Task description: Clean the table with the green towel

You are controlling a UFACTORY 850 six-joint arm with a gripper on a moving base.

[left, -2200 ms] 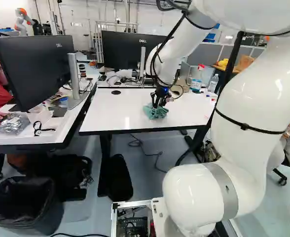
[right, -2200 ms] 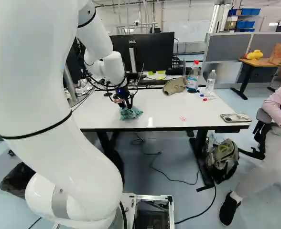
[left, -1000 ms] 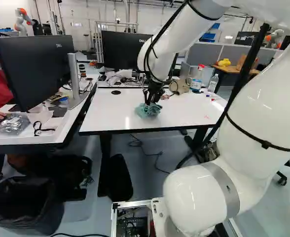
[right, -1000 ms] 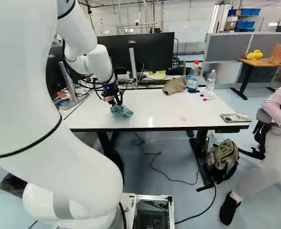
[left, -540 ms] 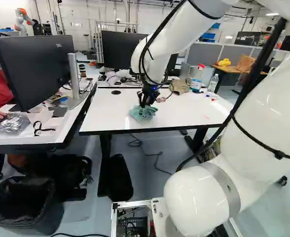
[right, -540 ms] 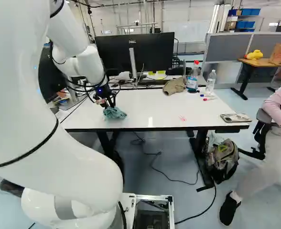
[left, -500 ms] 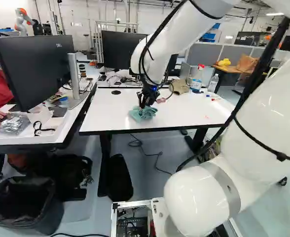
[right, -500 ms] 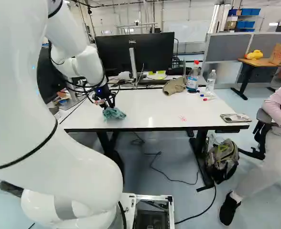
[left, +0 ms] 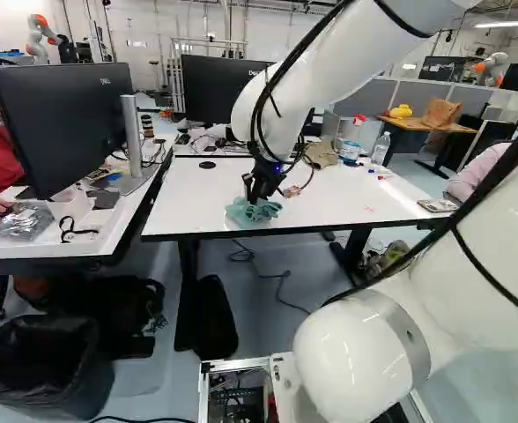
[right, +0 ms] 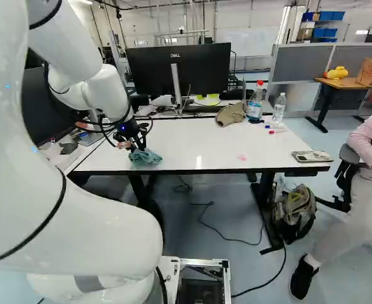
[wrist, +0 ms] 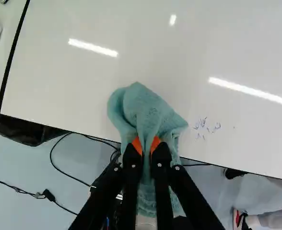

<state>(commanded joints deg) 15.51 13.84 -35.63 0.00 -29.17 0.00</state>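
Green towel (wrist: 148,112), pinched in gripper (left: 255,200), on table (left: 325,198)

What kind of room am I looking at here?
Probably a robotics lab or shared workshop office: another robot stands at the back, with monitors on desks and grey partitions beyond.

1. I'm working in a lab, with an office side to it
2. Two white robot arms (left: 37,37) with orange joints stand far behind the desks (left: 329,198)
3. Big screens (right: 205,71) stand around me on desks
4. Grey partitions (right: 303,62) divide the room, and cables (right: 227,238) trail over the plain floor (right: 236,269)
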